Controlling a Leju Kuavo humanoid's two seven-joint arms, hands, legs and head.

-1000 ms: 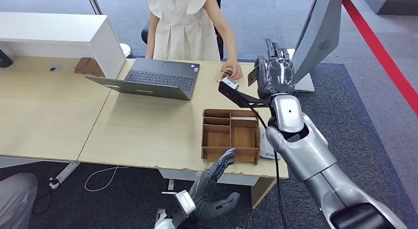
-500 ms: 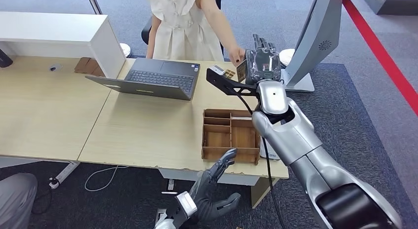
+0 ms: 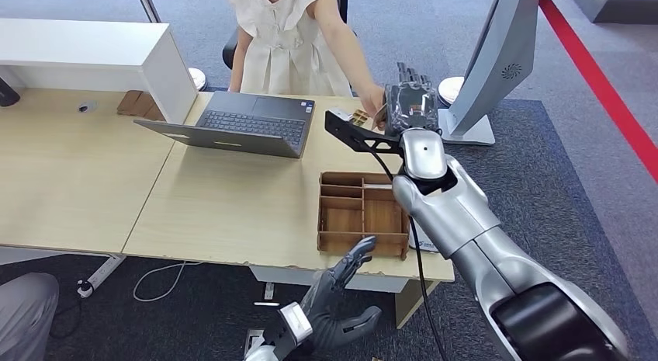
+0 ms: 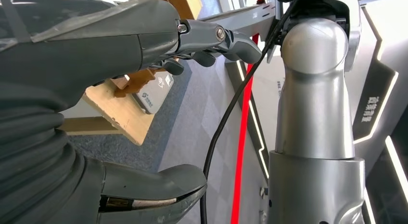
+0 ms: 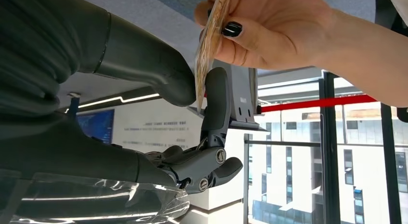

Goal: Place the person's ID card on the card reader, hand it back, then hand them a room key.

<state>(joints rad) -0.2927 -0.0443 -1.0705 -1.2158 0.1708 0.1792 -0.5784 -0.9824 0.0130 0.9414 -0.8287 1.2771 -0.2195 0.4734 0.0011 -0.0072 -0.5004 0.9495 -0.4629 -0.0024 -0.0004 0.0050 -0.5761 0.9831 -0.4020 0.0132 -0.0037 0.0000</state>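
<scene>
head view: the right hand (image 3: 409, 105) is stretched out past the far edge of the desk (image 3: 233, 198), up at about one o'clock from the wooden tray (image 3: 363, 213). the person (image 3: 291, 39) stands behind the desk at twelve o'clock and reaches an arm across; the person's hand (image 3: 375, 112) meets the right hand at the card (image 3: 378, 115), which shows as a thin sliver between them. an open laptop (image 3: 248, 124) sits at about ten o'clock from the tray. the card reader (image 3: 419, 233) lies just beside the tray at three o'clock, partly under the right arm. the left hand (image 3: 341, 303) hangs below the desk's near edge at six o'clock from the tray, fingers spread and holding nothing. a white cabinet (image 3: 93, 54) stands at the far left, and a grey stand (image 3: 481, 74) rises beyond the right hand.

left wrist view: the left hand (image 4: 144, 89) has its fingers (image 4: 226, 41) apart from the thumb, with nothing in between. the desk corner (image 4: 120, 111) shows past it, with the card reader (image 4: 155, 91) lying on it, and the right arm stands close by as a silver column.

right wrist view: the card (image 5: 211, 46) stands edge-on, pinched between the right hand's thumb (image 5: 159, 74) and a finger (image 5: 216, 108). the person's hand (image 5: 269, 29) grips the same card from the other end, dark-painted nail pressed to it. both hold it at once, off the desk.
</scene>
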